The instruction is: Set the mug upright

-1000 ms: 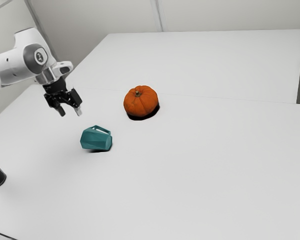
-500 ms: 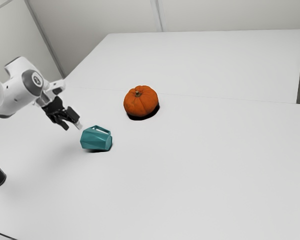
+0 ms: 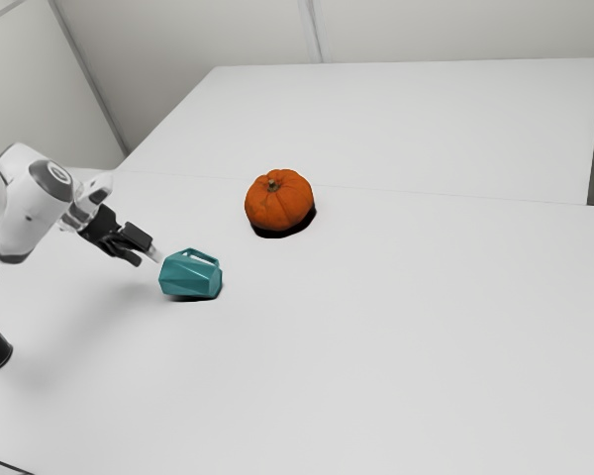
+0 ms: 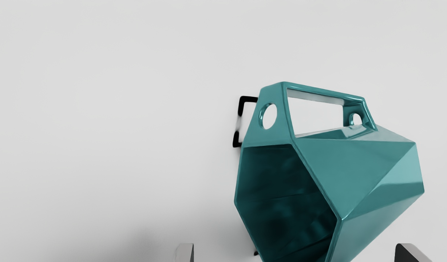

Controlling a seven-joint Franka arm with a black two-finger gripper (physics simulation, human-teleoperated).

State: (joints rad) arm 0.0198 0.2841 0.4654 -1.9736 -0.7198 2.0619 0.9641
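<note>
the teal, faceted mug (image 3: pixel 191 279) lies on its side, handle up, mouth facing the released, wide-spread end effector (image 3: pixel 148 258), nearer the worktop's (image 3: pixel 396 336) edge on the exterior view's left than its right.

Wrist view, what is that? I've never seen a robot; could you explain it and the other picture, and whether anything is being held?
These are computer-simulated scenes. The exterior view looks from beside the robot: its white arm comes in from that view's left, ending in a black gripper, which works like a hand. The wrist view comes from a camera on that hand, so the tips of its two fingers show at the bottom edge.

On the white table lie a teal mug, on its side with its open mouth towards the gripper, and an orange pumpkin. Nothing is held: the fingers stand wide apart, not closed on the mug.
</note>
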